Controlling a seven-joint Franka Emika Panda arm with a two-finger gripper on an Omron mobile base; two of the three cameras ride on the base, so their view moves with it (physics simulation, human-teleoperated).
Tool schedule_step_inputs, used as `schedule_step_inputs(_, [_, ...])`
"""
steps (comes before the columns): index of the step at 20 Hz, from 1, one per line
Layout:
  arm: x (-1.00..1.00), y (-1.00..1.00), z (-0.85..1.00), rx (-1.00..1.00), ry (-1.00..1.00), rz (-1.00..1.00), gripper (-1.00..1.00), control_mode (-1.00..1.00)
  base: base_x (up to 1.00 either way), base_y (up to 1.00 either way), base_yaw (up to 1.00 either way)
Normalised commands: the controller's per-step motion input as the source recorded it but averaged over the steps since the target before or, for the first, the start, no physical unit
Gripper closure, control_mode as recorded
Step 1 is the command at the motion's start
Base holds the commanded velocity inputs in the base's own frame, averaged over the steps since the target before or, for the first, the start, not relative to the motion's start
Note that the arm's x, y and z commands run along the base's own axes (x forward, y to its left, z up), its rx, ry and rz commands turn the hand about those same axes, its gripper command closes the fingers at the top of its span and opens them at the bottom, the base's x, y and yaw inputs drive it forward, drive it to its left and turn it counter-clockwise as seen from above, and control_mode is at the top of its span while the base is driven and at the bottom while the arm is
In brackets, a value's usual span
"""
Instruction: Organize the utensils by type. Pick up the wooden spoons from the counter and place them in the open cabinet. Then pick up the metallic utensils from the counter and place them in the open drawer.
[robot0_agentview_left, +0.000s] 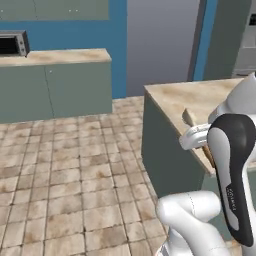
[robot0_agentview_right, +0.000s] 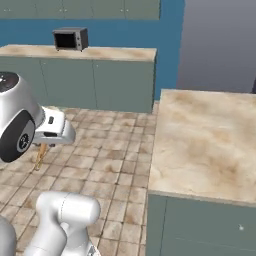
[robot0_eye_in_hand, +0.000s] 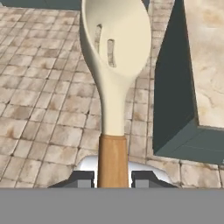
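Clamped between my two dark fingertips (robot0_eye_in_hand: 83, 178), the wooden spoon (robot0_eye_in_hand: 114, 78) stands straight up out of my gripper (robot0_eye_in_hand: 113, 180): orange-brown handle low in the jaws, pale cream slotted bowl at the top, all of it hanging over the tiled floor (robot0_eye_in_hand: 39, 109). To its right in the hand view, a corner of the counter (robot0_eye_in_hand: 209, 65) shows its beige marble top above a grey-green side. From the left base view the cream bowl pokes out beside my wrist, over the counter's near edge. Across the room a microwave (robot0_agentview_right: 70, 38) sits on the far counter (robot0_agentview_right: 80, 52).
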Motion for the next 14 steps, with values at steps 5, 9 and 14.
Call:
schedule_step_inputs(5, [0.00, 0.00, 0.00, 0.00, 0.00, 0.00, 1.00, 1.00, 0.27, 0.74, 0.45])
schedule_step_inputs(9, [0.00, 0.00, 0.00, 0.00, 0.00, 0.00, 1.00, 1.00, 0.60, 0.49, 0.05])
schedule_step_inputs(14, [0.00, 0.00, 0.00, 0.00, 0.00, 0.00, 1.00, 1.00, 1.00, 0.33, -0.12])
